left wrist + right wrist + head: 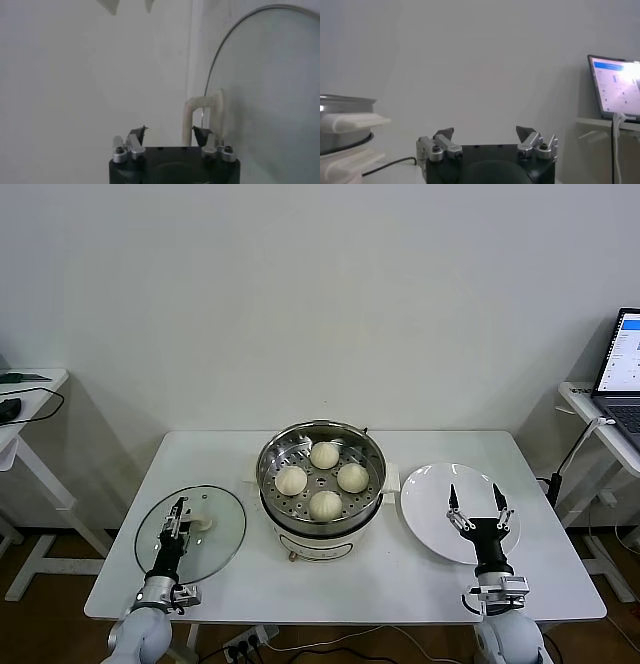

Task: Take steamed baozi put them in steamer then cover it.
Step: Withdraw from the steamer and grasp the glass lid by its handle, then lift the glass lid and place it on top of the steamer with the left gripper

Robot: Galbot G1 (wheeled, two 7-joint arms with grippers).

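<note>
Only the head view shows the four steamed baozi (323,479) inside the one steamer (320,484) at bench (400,584) centre, while the left gripper (179,516), jaws apart, hovers over the cover (190,533) at near left, its handle (204,116) visible in both the head and left wrist views, and the right gripper (475,499), spread wide, hangs over the single plate (459,512).

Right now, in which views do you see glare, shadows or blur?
Head view: soft shadows under the table, highlights on the steamer rim. Left wrist view: the glass lid looks hazy, its handle soft. Right wrist view: the laptop screen glows overbright.
</note>
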